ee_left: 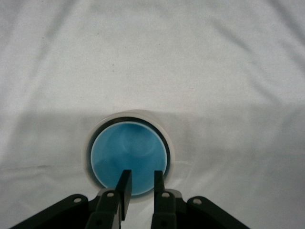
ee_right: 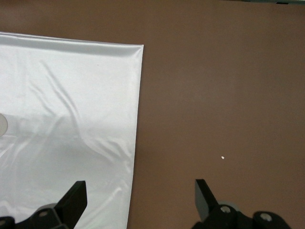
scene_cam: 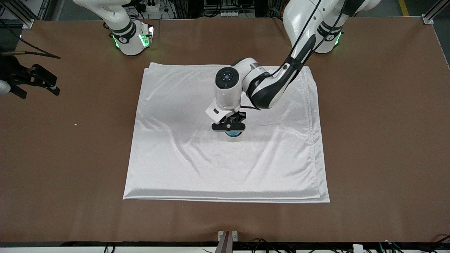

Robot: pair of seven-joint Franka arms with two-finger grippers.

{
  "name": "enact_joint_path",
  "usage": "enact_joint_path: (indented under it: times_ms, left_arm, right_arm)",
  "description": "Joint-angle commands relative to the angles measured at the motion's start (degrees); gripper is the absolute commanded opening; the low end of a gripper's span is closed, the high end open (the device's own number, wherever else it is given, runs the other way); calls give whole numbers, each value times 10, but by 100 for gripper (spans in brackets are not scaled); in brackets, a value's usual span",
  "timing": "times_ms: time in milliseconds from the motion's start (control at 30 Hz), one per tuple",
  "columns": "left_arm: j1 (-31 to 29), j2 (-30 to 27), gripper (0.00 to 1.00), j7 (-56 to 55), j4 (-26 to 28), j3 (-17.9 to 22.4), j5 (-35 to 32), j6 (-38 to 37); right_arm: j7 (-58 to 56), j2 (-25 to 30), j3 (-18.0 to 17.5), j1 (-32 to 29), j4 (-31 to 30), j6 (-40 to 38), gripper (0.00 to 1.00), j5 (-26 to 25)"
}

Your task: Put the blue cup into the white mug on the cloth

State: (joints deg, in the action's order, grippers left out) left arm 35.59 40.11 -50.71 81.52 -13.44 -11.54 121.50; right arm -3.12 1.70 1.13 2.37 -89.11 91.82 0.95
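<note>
Currently, 1 cup (ee_left: 127, 153) sits nested in 1 mug (ee_left: 167, 138), mid-cloth (scene_cam: 175, 158), well clear of every worktop (scene_cam: 369, 140) edge. Left tool (ee_left: 139, 188) opens its narrow fingers just above the cup, likely just after release. Right tool (ee_right: 140, 196) waits spread wide, empty, over the bare table beside the cloth.

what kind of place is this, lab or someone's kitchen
Most likely a robotics lab: two arms are bolted at a bare brown table, cables and metal framing line its edges, and the only props are a cloth and nested cups.
</note>
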Motion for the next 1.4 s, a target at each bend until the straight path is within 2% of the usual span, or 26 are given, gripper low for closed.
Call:
enact_joint_path:
  times_ms: [0, 100, 133, 200, 233, 400, 633, 767, 867, 1100, 1233, 1367]
  left_arm:
    - [1, -2, 60, -15, -13, 3, -13, -5]
    - [-1, -13, 69, -13, -12, 3, -15, -5]
    - [-2, -17, 76, -13, -12, 3, -16, -6]
    - [-4, -27, 98, -12, -6, 3, -19, -10]
    - [-6, -36, 100, -11, 0, 3, -19, -11]
    - [-34, -82, 100, -9, 25, 3, -19, -20]
    - [-54, -148, 100, -12, 53, 2, -16, -95]
    - [-90, -201, 100, 5, 100, -6, -13, -96]
    - [-110, -250, 100, 40, 145, -11, -3, -96]
    - [-174, -371, 100, 155, 242, -11, 67, -98]
    - [-213, -412, 100, 219, 256, -10, 108, -116]
    - [-241, -439, 100, 287, 254, -7, 108, -179]
  right_arm:
    - [16, 8, 0, -1, 2, -21, 100, 7]
    - [18, 8, 1, 1, 2, -27, 100, 7]
    - [19, 8, 1, 1, 2, -28, 100, 7]
    - [19, 8, 1, 2, 2, -27, 100, 7]
    - [18, 8, 2, 1, 2, -27, 100, 8]
    - [16, 8, 3, -2, 2, -27, 100, 8]
    - [15, 8, 2, -2, 2, -27, 100, 8]
    - [15, 8, 2, -2, 2, -27, 100, 8]
    - [15, 7, 3, -2, 2, -27, 100, 9]
    - [15, 7, 3, -2, 2, -26, 100, 11]
    - [15, 7, 3, -2, 2, -26, 100, 11]
    - [15, 7, 3, -2, 2, -26, 100, 11]
